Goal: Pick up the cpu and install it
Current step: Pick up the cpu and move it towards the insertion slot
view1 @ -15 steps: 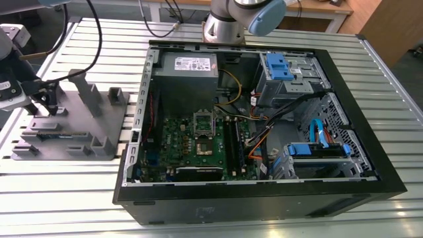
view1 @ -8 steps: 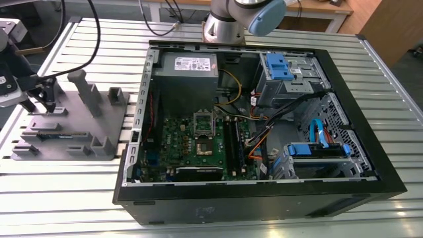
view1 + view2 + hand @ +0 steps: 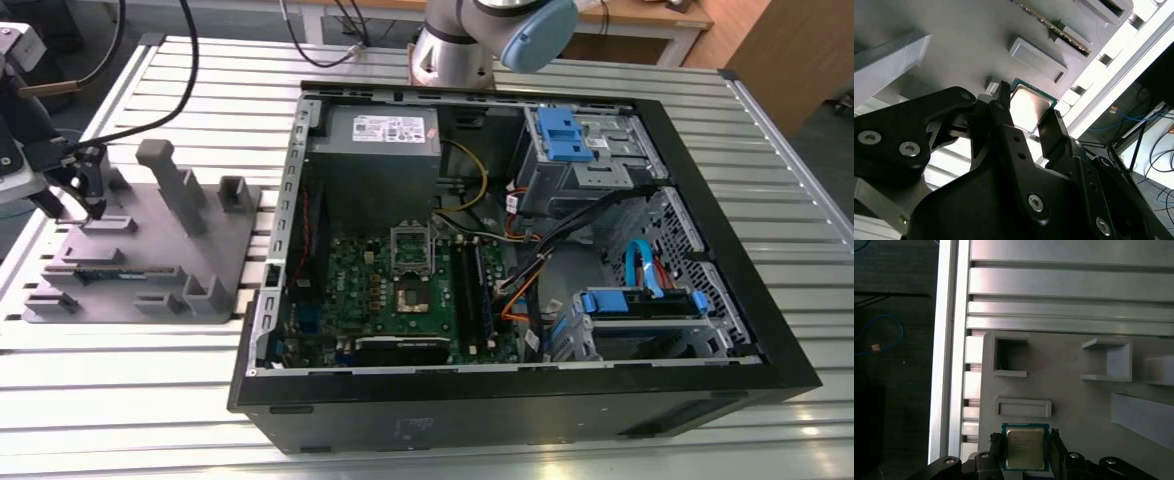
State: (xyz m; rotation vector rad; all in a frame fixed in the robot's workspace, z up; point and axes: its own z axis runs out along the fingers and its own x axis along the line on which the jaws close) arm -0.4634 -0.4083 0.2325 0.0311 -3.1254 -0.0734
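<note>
gripper [image 3: 1025,437] holds the cpu [image 3: 1025,451] above the tray [image 3: 1069,400]. best kept centred and square, pressing both edges evenly.

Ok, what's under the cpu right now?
The cpu is held above the grey parts holder. The chip covers the spot directly beneath it, so any recess or seat there cannot be seen.

The cpu [image 3: 1024,448] is in the gripper over the holder [image 3: 1074,405] beside the case [image 3: 534,405].
</note>
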